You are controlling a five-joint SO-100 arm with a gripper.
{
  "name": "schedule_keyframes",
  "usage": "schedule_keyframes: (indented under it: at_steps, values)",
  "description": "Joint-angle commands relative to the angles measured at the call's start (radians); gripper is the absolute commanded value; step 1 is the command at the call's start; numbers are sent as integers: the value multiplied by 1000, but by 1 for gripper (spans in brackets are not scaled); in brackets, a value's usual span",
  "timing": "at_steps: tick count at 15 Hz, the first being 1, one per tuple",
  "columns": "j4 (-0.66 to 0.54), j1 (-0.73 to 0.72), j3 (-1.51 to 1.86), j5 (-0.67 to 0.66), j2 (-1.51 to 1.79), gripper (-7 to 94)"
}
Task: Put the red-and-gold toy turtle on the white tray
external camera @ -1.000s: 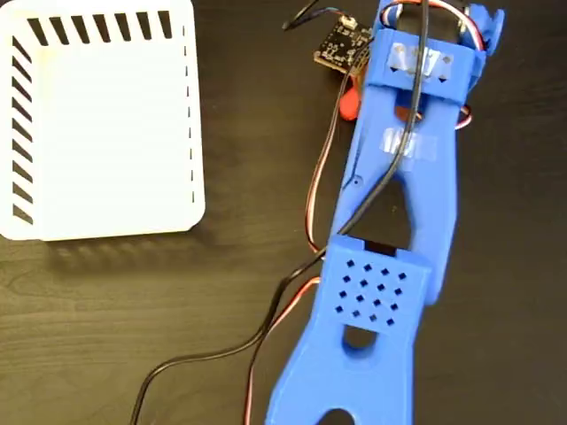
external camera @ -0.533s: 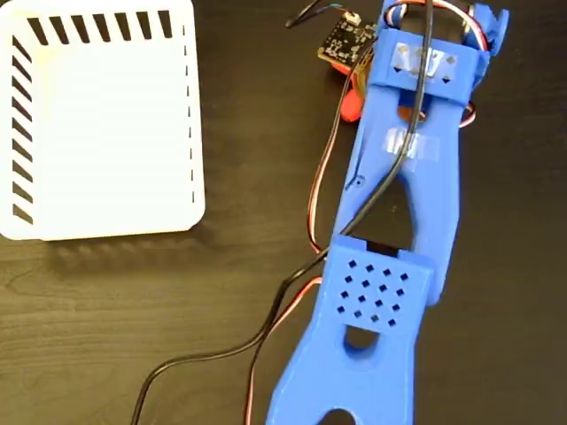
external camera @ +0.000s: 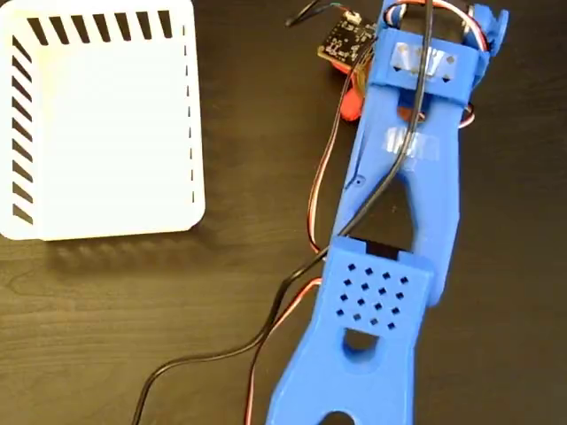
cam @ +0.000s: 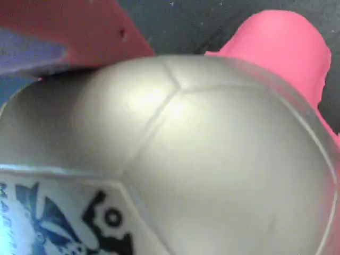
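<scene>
The red-and-gold toy turtle fills the wrist view: its shiny gold shell (cam: 202, 159) carries a black logo at the lower left, and a coral-red limb (cam: 281, 48) sticks out at the upper right. One red gripper finger (cam: 74, 26) lies against the shell's upper left; the other finger is out of sight. In the fixed view only a red sliver of the turtle (external camera: 350, 104) shows beside the blue arm's wrist (external camera: 425, 66), which covers the gripper. The white tray (external camera: 106, 124) lies at the upper left, far from the turtle, with nothing on it.
The blue arm (external camera: 381, 292) runs from the bottom edge up to the top right. Black and red cables (external camera: 266, 332) trail over the dark wooden table left of it. A small black circuit board (external camera: 344, 40) sits near the wrist.
The arm's wrist shifted slightly toward the top of the fixed view one second ago and has held still since. The tray has not moved.
</scene>
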Motion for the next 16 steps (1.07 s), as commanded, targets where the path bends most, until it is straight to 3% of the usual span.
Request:
schedule_keyframes:
  at_steps: [1,10,16]
  values:
    - [0,26,60,12,275,0]
    - [49,-51,192,20,732,0]
    - [-25,-110,408,31,861,0]
